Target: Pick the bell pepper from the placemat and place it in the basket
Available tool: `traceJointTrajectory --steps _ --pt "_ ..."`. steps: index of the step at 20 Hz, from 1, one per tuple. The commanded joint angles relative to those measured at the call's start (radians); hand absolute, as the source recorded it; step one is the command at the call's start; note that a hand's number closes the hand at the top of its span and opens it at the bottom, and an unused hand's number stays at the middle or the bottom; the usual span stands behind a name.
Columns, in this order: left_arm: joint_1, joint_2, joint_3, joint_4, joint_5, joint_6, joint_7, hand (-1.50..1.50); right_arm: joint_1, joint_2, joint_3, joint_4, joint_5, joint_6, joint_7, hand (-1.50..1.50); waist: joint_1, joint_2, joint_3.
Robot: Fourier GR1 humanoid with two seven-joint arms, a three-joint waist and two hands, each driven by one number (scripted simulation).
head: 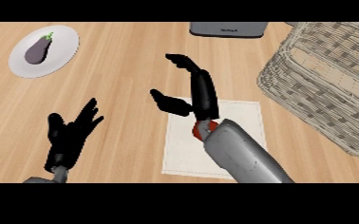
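A white placemat [242, 118] lies on the wooden counter at centre right. Only a small red part of the bell pepper [198, 127] shows on it, mostly hidden under my right wrist. My right hand [200, 92] hovers above the pepper and the mat's far left corner, open, with fingers stretched away from me and thumb spread to the left. The wicker basket [319, 83] stands at the right edge, beyond the mat. My left hand [69, 135] rests open at the lower left, fingers up.
A white plate [64, 45] with a purple eggplant [38, 51] sits at the far left. A grey appliance [228, 29] stands at the back centre, close to the basket's far corner.
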Motion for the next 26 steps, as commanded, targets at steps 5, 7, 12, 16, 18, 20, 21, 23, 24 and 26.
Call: traceJointTrajectory --steps 5,7,12,16,18,20,21,23,24,26 --pt "0.085 0.022 -0.001 0.058 0.001 0.0 0.039 0.0 -0.226 -0.134 0.105 0.261 0.304 0.018 0.454 -1.5 -0.066 -0.027 -0.018" --pt "0.105 0.036 0.011 0.051 0.003 0.001 0.037 0.0 -0.303 -0.157 0.133 0.263 0.345 0.111 0.574 -1.5 -0.073 -0.035 -0.016" --pt "0.124 0.023 0.025 0.038 0.022 0.016 0.051 0.0 -0.494 -0.183 0.158 0.194 0.339 0.421 0.836 -1.5 -0.098 -0.046 -0.012" --pt "0.156 0.038 0.024 0.017 0.016 0.012 0.045 0.0 -0.614 -0.181 0.121 0.126 0.225 0.691 1.01 -1.5 -0.092 -0.042 -0.008" --pt "0.153 0.034 0.027 0.012 0.015 0.016 0.038 0.0 -0.627 -0.161 0.103 0.091 0.14 0.808 1.079 -1.5 -0.098 -0.039 -0.007" --pt "0.164 0.002 0.011 0.024 0.005 0.023 0.007 0.0 -0.67 -0.173 0.074 0.078 0.08 0.901 1.151 -1.5 -0.098 -0.031 -0.008" --pt "0.159 0.047 0.04 0.018 0.028 -0.011 0.028 0.0 -0.666 -0.191 0.063 0.063 0.047 0.942 1.171 -1.5 -0.103 -0.03 -0.006" --pt "0.159 0.024 0.026 0.016 0.019 0.002 0.022 0.0 -0.688 -0.185 0.059 0.03 0.007 0.986 1.243 -1.5 -0.106 -0.028 -0.006" --pt "0.168 0.024 0.034 0.035 0.008 0.014 0.003 0.0 -0.669 -0.195 0.066 0.013 -0.013 1.002 1.253 -1.5 -0.111 -0.026 -0.006" --pt "0.18 0.02 0.023 0.014 0.012 0.008 0.016 0.0 -0.689 -0.225 0.058 -0.024 -0.061 1.041 1.284 -1.5 -0.115 -0.03 -0.005"
